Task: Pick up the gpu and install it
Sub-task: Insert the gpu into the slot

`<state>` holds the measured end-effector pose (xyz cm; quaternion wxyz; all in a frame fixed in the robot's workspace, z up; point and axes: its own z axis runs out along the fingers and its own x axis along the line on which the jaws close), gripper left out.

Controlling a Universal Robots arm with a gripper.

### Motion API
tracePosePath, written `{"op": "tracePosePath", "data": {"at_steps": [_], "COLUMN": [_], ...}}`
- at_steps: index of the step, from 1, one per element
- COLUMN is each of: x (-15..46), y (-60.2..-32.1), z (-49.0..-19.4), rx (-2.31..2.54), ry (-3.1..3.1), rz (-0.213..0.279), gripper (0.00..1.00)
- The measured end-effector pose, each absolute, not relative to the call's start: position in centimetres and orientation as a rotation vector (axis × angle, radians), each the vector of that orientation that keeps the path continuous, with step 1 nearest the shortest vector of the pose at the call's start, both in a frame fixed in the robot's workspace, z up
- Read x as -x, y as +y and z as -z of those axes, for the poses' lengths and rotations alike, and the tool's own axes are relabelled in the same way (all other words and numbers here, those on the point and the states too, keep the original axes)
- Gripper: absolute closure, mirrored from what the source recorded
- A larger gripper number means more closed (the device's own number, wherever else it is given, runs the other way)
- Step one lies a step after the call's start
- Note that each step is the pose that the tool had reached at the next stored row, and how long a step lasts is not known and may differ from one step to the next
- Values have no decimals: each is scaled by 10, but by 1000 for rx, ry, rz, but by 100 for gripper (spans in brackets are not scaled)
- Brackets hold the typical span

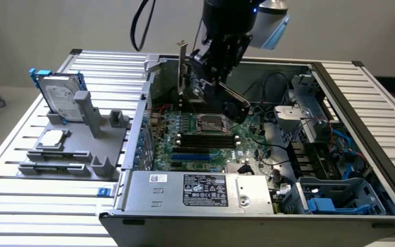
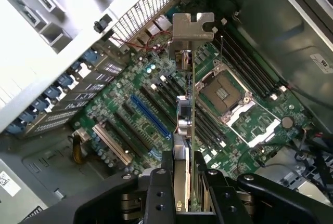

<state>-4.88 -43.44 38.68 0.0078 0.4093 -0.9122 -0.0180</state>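
exterior view: the claw [image 1: 213, 72] is closed part way on the gpu [image 1: 192, 82] and holds it up on its edge, over the open computer case [image 1: 362, 98]. so the pick-up is done. the card hangs above the green board [image 1: 197, 139] and is not pushed in yet.

wrist view: the gpu [image 2: 191, 94] looks thin between the claw's fingers [image 2: 158, 193], with its silver bracket [image 2: 193, 26] at the far end. the long blue slot [image 2: 151, 115] below has nothing in it, so putting the card in is left.
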Motion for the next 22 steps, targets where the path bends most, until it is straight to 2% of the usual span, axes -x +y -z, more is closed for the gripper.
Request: {"op": "tracePosePath", "data": {"at_steps": [9, 22], "x": [49, 49], "y": [-434, -434], "z": [-382, -369], "rx": [-1522, -1840], "ry": [-2761, -2567], "rz": [34, 29], "gripper": [74, 74]}}
